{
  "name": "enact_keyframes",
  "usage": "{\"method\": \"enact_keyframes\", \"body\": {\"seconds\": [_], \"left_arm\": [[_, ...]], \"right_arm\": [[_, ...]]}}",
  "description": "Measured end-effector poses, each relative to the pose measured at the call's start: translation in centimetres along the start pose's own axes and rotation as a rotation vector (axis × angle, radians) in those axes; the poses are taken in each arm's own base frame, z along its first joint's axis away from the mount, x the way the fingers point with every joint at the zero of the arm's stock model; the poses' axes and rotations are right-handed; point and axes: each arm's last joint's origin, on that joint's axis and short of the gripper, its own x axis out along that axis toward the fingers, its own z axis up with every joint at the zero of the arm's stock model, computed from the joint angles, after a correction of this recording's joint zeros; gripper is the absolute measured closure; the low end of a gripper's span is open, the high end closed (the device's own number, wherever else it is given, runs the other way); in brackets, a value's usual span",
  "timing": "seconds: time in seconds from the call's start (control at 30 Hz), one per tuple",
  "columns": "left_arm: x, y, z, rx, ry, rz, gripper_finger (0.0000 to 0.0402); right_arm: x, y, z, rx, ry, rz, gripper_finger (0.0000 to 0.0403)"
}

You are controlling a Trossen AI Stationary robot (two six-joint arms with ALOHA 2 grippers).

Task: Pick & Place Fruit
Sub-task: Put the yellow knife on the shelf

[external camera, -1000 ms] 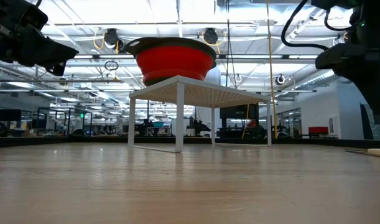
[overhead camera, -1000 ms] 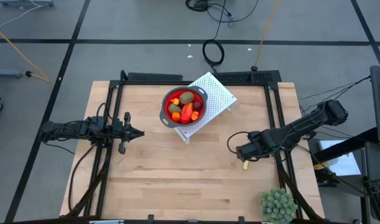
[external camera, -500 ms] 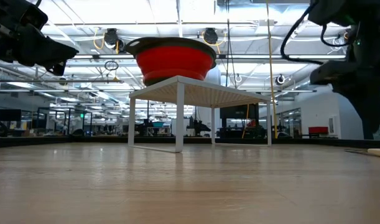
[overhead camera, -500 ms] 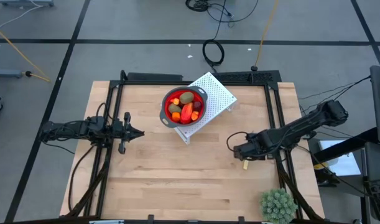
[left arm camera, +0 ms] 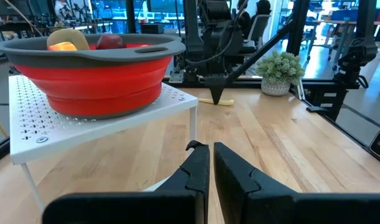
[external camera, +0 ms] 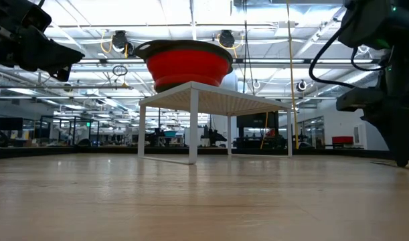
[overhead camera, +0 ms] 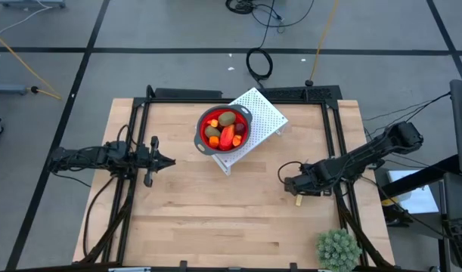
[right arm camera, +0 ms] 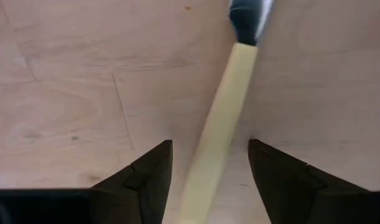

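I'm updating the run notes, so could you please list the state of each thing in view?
Bowl: upright on the rack, holding fruit.
Fruit: piled in the bowl.
Rack: standing on the table.
Stick: flat on the table, between open fingers.
Left end effector: shut, empty.
Right end effector: open, straddling the stick.
Plant: upright.

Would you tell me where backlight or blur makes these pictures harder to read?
Low view: bright ceiling lights behind leave both arms as dark silhouettes, though the red bowl reads clearly. Right wrist view: the pale yellow stick lies soft and out of focus. High view: evenly lit.
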Motion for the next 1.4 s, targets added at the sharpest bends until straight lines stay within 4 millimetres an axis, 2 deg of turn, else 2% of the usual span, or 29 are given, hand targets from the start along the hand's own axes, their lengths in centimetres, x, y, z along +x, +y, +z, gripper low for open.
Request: {"method": "enact_keyframes", "body": {"seconds": [0.23,0.37,0.73,0.83,1.1,1.4], "left_arm": [[0.0,0.0,0.0,0.0,0.0,0.0,0.038],[0.0,0.0,0.0,-0.002,0.0,0.0,0.038],[0.0,0.0,0.0,0.001,0.0,0.0,0.038],[0.0,0.0,0.0,0.001,0.0,0.0,0.038],[0.0,0.0,0.0,0.001,0.0,0.0,0.038],[0.0,0.0,0.0,-0.003,0.001,0.0,0.038]], "right_arm": [[1.0,-0.5,0.3,0.031,0.028,0.017,0.02],[1.1,-0.6,0.4,0.033,0.025,0.007,0.0214],[1.1,-0.8,0.4,0.035,0.023,-0.011,0.033],[1.2,-0.8,0.4,0.035,0.022,-0.01,0.0349],[1.0,-0.8,0.4,0.052,0.016,0.009,0.0342],[-0.6,-1.1,0.8,0.08,-0.053,0.145,0.0348]]}}
